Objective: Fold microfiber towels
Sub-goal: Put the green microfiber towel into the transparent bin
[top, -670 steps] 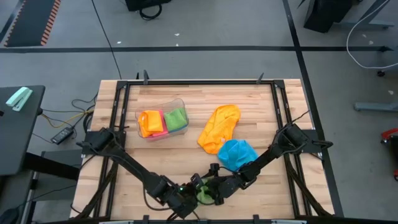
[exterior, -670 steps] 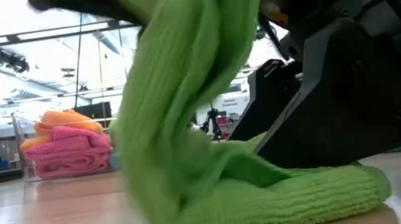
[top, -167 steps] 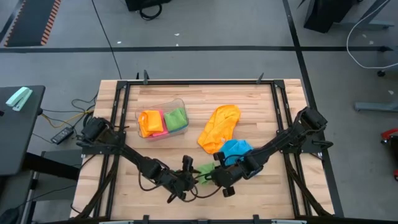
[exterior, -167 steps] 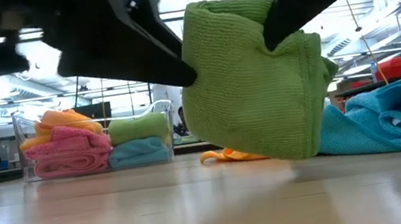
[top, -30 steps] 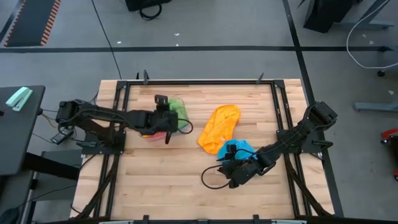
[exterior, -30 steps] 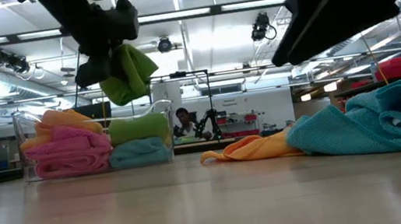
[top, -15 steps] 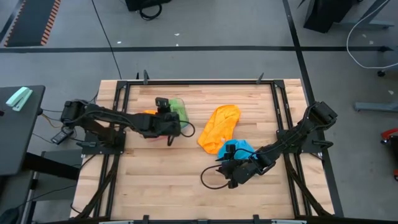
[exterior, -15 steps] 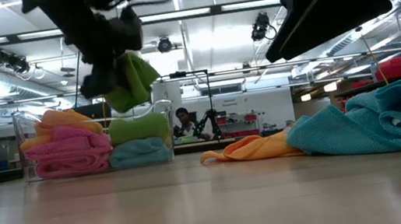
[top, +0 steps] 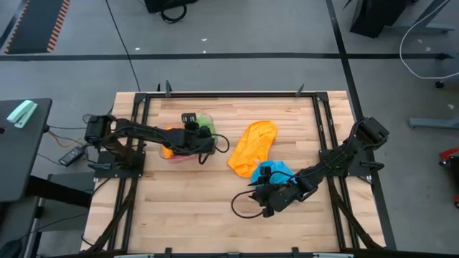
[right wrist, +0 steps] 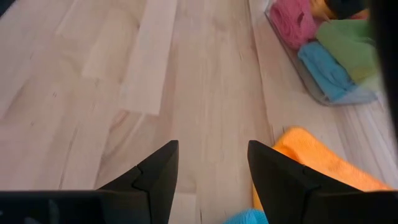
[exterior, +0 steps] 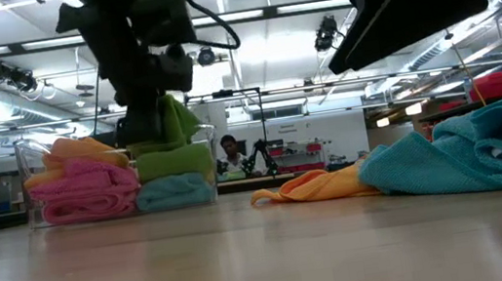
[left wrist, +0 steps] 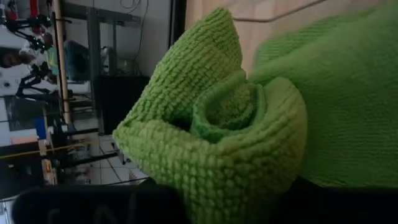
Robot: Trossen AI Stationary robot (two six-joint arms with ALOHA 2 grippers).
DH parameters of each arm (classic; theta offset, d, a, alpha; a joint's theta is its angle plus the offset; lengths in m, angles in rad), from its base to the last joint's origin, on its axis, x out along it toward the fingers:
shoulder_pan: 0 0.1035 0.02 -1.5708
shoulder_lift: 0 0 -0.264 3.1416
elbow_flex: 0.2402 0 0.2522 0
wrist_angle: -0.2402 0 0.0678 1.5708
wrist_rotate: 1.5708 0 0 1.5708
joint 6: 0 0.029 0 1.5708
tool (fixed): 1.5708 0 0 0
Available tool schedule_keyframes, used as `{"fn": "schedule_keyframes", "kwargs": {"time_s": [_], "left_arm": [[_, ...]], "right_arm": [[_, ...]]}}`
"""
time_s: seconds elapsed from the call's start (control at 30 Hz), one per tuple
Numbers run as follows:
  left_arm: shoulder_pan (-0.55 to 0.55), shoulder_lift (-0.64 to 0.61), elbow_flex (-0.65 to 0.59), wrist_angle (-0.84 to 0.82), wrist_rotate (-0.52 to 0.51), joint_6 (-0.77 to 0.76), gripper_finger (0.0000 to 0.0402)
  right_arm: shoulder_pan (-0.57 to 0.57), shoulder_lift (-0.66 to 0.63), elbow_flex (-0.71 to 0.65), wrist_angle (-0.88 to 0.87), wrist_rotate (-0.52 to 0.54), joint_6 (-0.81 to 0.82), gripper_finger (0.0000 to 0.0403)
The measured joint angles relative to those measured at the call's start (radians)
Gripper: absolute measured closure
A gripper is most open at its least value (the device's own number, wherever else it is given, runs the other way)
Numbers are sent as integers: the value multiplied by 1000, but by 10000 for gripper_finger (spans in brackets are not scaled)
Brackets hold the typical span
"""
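My left gripper [top: 201, 136] is shut on a folded green microfiber towel [exterior: 172, 120] over the clear tub [exterior: 27, 182] at the table's far left. The towel's lower end reaches down to a folded green towel [exterior: 175, 161] stacked in the tub on a blue one [exterior: 174, 191]. Pink [exterior: 86, 188] and orange [exterior: 75, 150] folded towels fill the tub's other half. A loose orange towel [top: 254, 147] and a loose blue towel [top: 274, 172] lie crumpled on the table. My right gripper [right wrist: 208, 168] hovers open over bare wood near the blue towel. My left gripper pinches the folded green towel by one end of the bundle [left wrist: 249, 180], several layers together, with a rolled fold showing ahead of the fingers. The fingers slant down from the table's left side. The towel hangs below them, its lower end at the green towel in the tub.
The black frame rails [top: 229, 94] run along the table's far edge and both sides. Bare wood [top: 186, 208] stretches across the near half of the table. The room beyond holds equipment and a person far off [exterior: 230, 148].
My left gripper has sunk toward the tub and shifted a little toward the table's right edge, still shut on the green towel. The towel has come down from above the tub's rim to the green towel stacked inside.
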Motion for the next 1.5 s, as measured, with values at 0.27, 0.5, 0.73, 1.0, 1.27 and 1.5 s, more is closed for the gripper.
{"fn": "schedule_keyframes", "kwargs": {"time_s": [0.27, 0.5, 0.73, 1.0, 1.27, 1.5], "left_arm": [[-5, -1, 86, -90, 86, -40, 318], [51, -2, 219, -260, 294, -81, 331], [112, -2, 320, -372, 298, -18, 324], [203, -2, 374, -396, 517, 86, 333], [348, 5, 376, -400, 1027, 80, 335], [429, 5, 375, -404, 1299, 7, 338]], "right_arm": [[0, 0, 0, -11, 0, 1, 201], [0, 0, 0, -8, 0, -3, 201], [0, 0, 0, -9, 0, -3, 201], [3, 0, 0, -9, 0, -7, 201], [5, 0, 0, -9, -8, -41, 201], [26, 0, 0, -12, -8, -41, 201]]}}
